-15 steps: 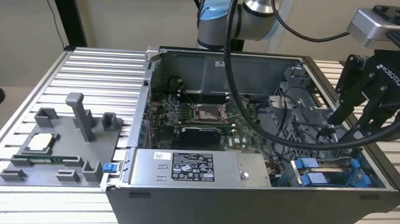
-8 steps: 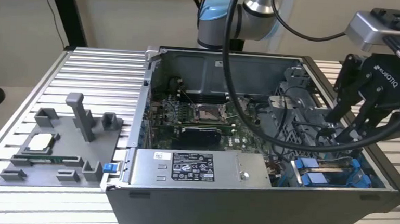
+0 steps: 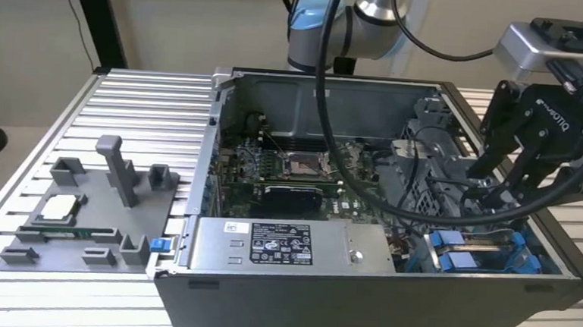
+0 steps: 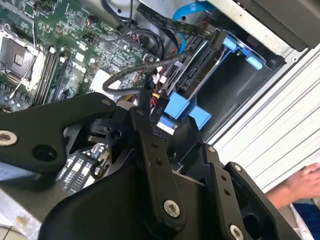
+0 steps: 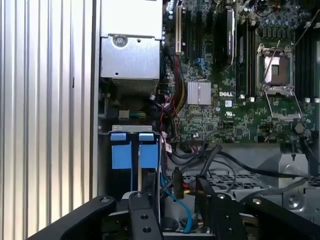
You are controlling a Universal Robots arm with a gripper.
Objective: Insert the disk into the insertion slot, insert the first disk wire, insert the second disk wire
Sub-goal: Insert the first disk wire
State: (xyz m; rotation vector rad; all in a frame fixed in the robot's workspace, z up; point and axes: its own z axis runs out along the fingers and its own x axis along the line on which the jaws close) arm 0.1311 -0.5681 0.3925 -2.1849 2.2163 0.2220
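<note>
**Disk down in the slot, hand parked right over it**

Starting at the exterior view's left: grey moulded parts tray (image 3: 75, 226) with upright pegs, flat on the ribbed aluminium counter (image 3: 143, 109). Next, open computer case (image 3: 364, 305), dark sheet metal, side off. Along its front edge, grey power-supply box (image 3: 286, 247) with a white printed label. Behind that, green motherboard (image 3: 271, 166) with a square socket in a metal frame. Further right, the disk (image 3: 458, 253): thin silver-grey slab seen edge-on, clipped in glossy bright blue plastic, seated in the insertion slot (image 3: 522, 248) at the case's front corner on the exterior view's right, grey perforated metal alongside. In the second wrist view, black flat cable (image 4: 175, 18) and light blue cable (image 4: 187, 10) running to one end of it; plugged in or not, can't tell. Black matte hand (image 3: 484, 192) just above the slot among loose cables. Gripping or released? Released, fingers open.
</note>
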